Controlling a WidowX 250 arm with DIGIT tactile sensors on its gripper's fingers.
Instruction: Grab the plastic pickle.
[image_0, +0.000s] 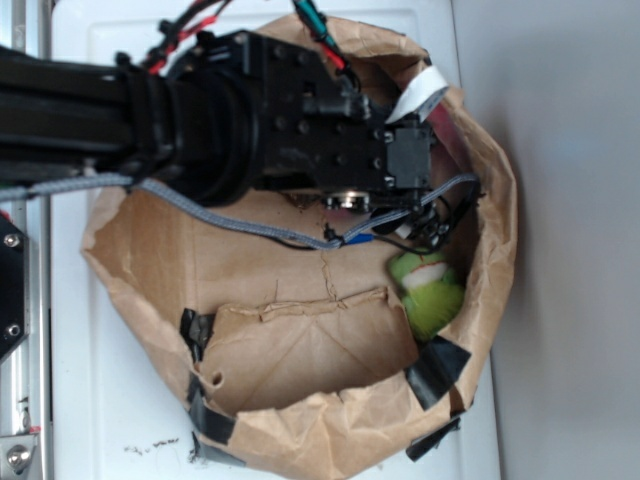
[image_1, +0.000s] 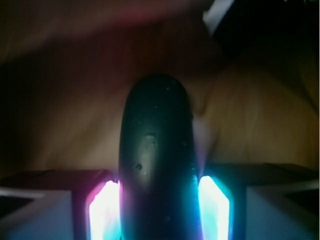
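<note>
Already you have the pickle (image_1: 156, 165) between the fingers: in the wrist view its dark, glossy, rounded body fills the gap, with a glowing pad (image_1: 105, 210) hard against each flank. No light shows between pad and skin on either side, so I judge the gripper (image_1: 158, 212) clamped on the pickle, its jaws only as far apart as the pickle is thick. The grab itself looks done, or very nearly; what is left, as I read it, is to lift clear and prove the hold. The pickle's free end points away from the camera toward the brown paper beyond, and whether that end rests on the paper you cannot tell.

From the exterior view you see less. The arm (image_0: 250, 110) reaches into the bag (image_0: 300, 370) and its black body covers the fingers and the pickle entirely, so that view confirms nothing about the grip. Farther along, the green plush (image_0: 432, 290) lies against the bag's wall, just beside the wrist cables, apart from the grasp.
</note>
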